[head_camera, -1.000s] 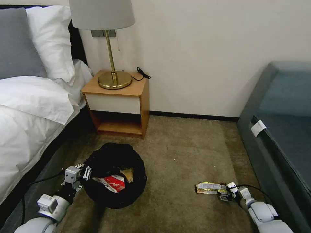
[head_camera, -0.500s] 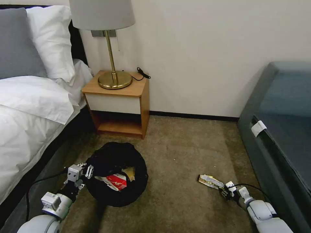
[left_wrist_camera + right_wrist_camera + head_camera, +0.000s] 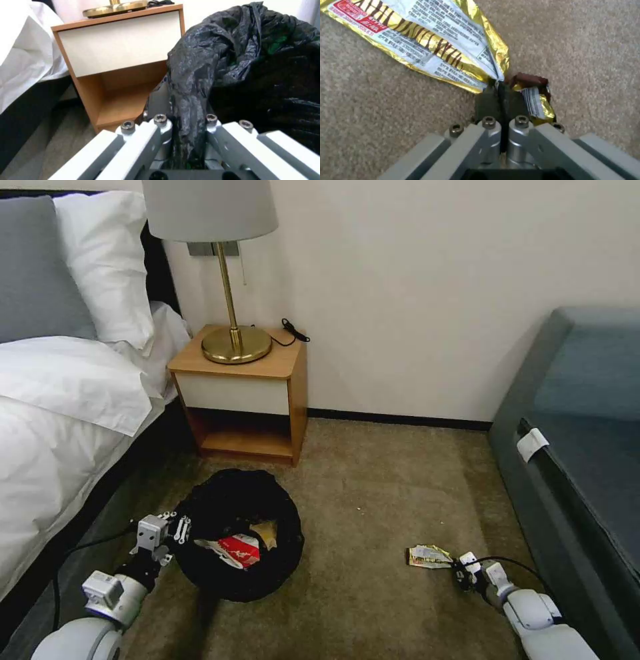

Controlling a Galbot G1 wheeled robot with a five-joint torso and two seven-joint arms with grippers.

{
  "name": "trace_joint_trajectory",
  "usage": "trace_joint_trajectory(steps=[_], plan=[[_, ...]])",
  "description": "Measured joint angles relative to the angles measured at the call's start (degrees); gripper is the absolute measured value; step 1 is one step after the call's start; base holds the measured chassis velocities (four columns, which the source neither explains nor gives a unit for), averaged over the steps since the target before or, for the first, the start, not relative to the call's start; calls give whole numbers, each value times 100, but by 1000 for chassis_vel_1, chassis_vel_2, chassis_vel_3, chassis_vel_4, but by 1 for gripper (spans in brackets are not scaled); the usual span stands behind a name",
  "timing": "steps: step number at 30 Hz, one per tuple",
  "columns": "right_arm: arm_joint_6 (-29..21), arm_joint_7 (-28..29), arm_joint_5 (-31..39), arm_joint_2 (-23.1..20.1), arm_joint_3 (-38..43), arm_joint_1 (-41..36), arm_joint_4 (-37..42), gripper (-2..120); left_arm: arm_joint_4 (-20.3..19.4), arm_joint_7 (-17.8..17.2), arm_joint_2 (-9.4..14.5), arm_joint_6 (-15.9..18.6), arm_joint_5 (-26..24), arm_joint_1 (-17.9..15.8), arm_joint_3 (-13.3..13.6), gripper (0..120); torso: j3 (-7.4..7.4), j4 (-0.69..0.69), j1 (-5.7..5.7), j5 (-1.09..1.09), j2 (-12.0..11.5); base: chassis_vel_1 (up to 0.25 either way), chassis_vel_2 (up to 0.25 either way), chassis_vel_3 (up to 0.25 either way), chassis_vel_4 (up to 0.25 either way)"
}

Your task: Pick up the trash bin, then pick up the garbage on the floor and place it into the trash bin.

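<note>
Since one second ago, the right gripper has closed on the snack wrapper, and the wrapper now lies crumpled shorter on the carpet at the 4 o'clock side of the head view. Its jaws are closed tight on the wrapper's gathered end. At 7 o'clock, the left gripper clamps a fold of the black bag at the 9 o'clock rim of the trash bin, which holds the red-and-white paper cup and sits in front of the nightstand.
</note>
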Motion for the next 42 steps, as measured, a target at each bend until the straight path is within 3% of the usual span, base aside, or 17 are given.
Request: trace_joint_trajectory(steps=[21,42], plan=[[66,9,120,-221,21,-81,246,0,11,71,-43,-20,-1,-4,-52,3,0,0,0,0,0,0,0,0,0],[-45,47,734,-627,-64,-457,1941,0,40,120,-61,-120,-25,-8,-69,3,0,0,0,0,0,0,0,0,0]])
